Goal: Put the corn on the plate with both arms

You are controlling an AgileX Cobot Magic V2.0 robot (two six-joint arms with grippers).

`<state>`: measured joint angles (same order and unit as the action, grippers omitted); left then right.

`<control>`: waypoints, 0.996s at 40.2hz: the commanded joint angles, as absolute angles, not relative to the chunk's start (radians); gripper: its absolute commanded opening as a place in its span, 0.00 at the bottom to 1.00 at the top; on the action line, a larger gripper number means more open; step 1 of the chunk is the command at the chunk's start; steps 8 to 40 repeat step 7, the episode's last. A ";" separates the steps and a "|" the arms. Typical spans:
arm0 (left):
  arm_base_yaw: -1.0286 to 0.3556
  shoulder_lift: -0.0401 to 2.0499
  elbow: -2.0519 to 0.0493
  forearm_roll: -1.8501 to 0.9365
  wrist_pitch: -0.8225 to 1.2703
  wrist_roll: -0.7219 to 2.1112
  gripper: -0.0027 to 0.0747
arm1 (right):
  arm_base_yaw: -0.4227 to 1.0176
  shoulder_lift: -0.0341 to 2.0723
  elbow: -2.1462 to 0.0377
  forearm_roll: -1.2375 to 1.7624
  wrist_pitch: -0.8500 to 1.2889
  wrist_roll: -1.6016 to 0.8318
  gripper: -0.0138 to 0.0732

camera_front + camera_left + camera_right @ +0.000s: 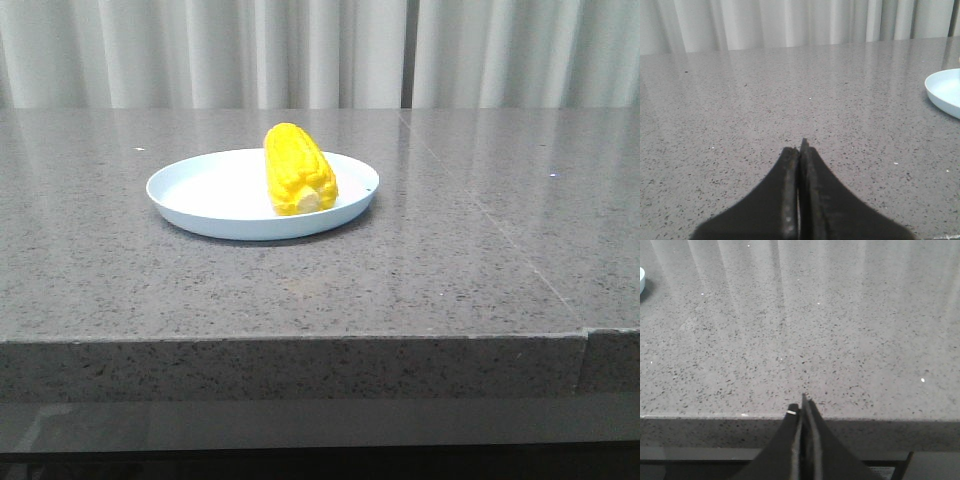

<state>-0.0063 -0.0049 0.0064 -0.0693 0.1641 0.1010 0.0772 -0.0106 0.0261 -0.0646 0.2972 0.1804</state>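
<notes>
Left tool [801, 150]: we see its 2 dark fingers pressed together along their length, nothing between them. It sits high over bare grey speckled tabletop [765, 100]. From this tool the plate [946, 90] is off to one side and further out, well apart; only a pale blue arc of its rim shows at the frame edge.

Right tool [804, 407]: fingers likewise pressed together, empty. It hangs at the near edge of the tabletop, tips just over the lip. From here we catch only a sliver of the plate, far off toward the opposite side and well apart from the tool.

Front view: neither tool shows. We note the plate standing on the tabletop, a little left of centre. The corn [298, 168] lies on it, resting on the right half of the plate, its length running away from the camera, pale stub end toward us and near the plate's front rim. The cob touches the plate floor, free of both tools.

Behind the tabletop we see pale pleated curtains [300, 50].
</notes>
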 commanded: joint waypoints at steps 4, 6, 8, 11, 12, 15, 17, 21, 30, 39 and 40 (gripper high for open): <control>-0.006 -0.022 0.009 -0.072 0.072 0.103 0.01 | 0.070 -0.023 0.011 -0.063 0.223 0.171 0.06; -0.006 -0.022 0.009 -0.072 0.072 0.103 0.01 | 0.070 -0.023 0.011 -0.063 0.223 0.171 0.06; -0.006 -0.022 0.009 -0.072 0.072 0.103 0.01 | 0.070 -0.023 0.011 -0.063 0.223 0.171 0.06; -0.006 -0.022 0.009 -0.072 0.072 0.103 0.01 | 0.070 -0.023 0.011 -0.063 0.223 0.171 0.06; -0.006 -0.022 0.009 -0.072 0.072 0.103 0.01 | 0.070 -0.023 0.011 -0.063 0.223 0.171 0.06; -0.006 -0.022 0.009 -0.072 0.072 0.103 0.01 | 0.070 -0.023 0.011 -0.063 0.223 0.171 0.06; -0.006 -0.022 0.009 -0.072 0.072 0.103 0.01 | 0.070 -0.023 0.011 -0.063 0.223 0.171 0.06; -0.006 -0.022 0.009 -0.072 0.072 0.103 0.01 | 0.070 -0.023 0.011 -0.063 0.223 0.171 0.06; -0.006 -0.022 0.009 -0.072 0.072 0.103 0.01 | 0.070 -0.023 0.011 -0.063 0.223 0.171 0.06; -0.006 -0.022 0.009 -0.072 0.072 0.103 0.01 | 0.070 -0.023 0.011 -0.063 0.223 0.171 0.06; -0.006 -0.022 0.009 -0.072 0.072 0.103 0.01 | 0.070 -0.023 0.011 -0.063 0.223 0.171 0.06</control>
